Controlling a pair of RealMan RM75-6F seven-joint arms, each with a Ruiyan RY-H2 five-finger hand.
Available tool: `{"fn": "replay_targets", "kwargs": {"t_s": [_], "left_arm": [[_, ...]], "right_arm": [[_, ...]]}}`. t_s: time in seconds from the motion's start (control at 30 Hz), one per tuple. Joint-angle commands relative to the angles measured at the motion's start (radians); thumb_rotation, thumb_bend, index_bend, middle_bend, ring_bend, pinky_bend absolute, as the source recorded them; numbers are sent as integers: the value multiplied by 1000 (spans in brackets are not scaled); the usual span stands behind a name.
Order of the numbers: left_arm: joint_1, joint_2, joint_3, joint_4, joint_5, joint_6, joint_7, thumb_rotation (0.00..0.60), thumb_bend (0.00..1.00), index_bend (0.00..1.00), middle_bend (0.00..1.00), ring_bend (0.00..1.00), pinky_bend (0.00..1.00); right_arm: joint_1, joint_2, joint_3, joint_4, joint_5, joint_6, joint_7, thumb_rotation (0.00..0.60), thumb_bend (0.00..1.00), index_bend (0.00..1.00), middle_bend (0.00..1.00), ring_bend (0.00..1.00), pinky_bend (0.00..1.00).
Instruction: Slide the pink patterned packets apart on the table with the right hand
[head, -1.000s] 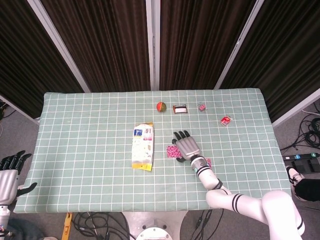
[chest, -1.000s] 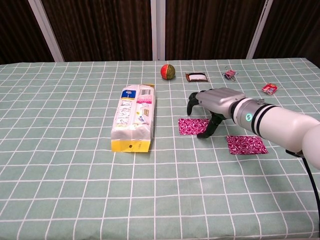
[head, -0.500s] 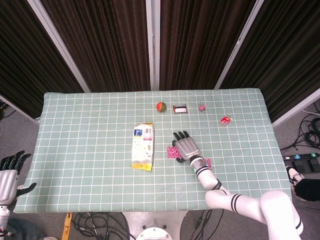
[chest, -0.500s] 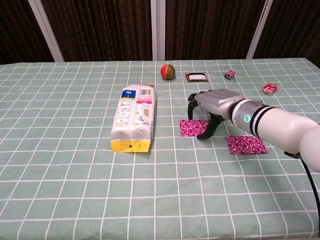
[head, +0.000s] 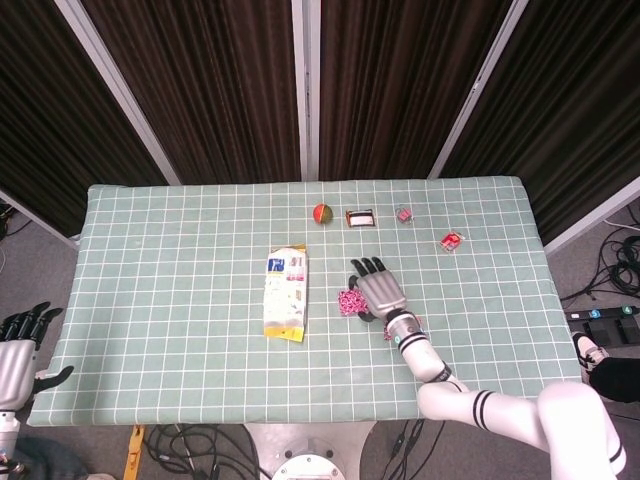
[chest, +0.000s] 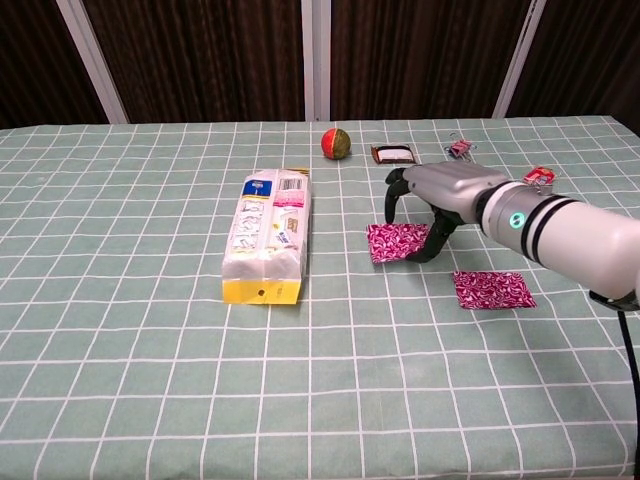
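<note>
One pink patterned packet lies on the green checked cloth and another is held just above it. The held packet (chest: 397, 242) (head: 349, 302) is under the fingertips of my right hand (chest: 437, 198) (head: 379, 291). The fingers arch down at its far edge and the thumb touches its right edge. It is gripped between the fingers and thumb. The other packet (chest: 492, 289) lies flat nearer the front and to the right, apart from the hand; in the head view it (head: 415, 324) is mostly hidden by my wrist. My left hand (head: 16, 344) hangs off the table's lower left corner, fingers spread and empty.
A long white and yellow snack bag (chest: 268, 235) lies left of the packets. Along the far side are a red-green ball (chest: 336, 143), a small dark packet (chest: 394, 153), a pink binder clip (chest: 460, 148) and a red wrapped sweet (chest: 539, 177).
My right hand has shifted away from me and slightly right, lifting the near packet with it. The gap to the second packet has stayed about the same. The left hand has stayed put.
</note>
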Motion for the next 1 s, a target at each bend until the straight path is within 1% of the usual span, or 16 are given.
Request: {"fn": "replay_targets", "kwargs": {"t_s": [0.03,0.17,0.27,0.47,0.6,1.0], "left_arm": [[-3,0,-1,-2,3,-2,2,600,7,228,226,172,157],[-7,0,-2,-5,9,-2,4,600,7,229,225,172,158],[-11,0,-2,-8,10,-8,7,600,7,229,225,173,158],[-17,-2,-1,-11,14,-14,10,600,8,228,225,172,158],[-15,-1,-1,-13,10,-14,10,600,8,229,225,173,157],[-15,-2,0,-17,7,-13,16,600,7,228,225,172,158]], "right_arm": [[-53,93,-10,-110,1,53,18,569,136,375,53,0,0],[-105,172,-54,-200,-8,89,19,560,135,366,53,0,0],[-139,204,-85,-231,-17,99,40,546,134,363,53,0,0],[-182,205,-140,-218,-64,95,82,542,135,360,53,0,0],[-192,194,-154,-188,-100,92,100,537,136,356,53,0,0],[-201,187,-158,-153,-136,73,114,531,133,338,53,0,0]]}}
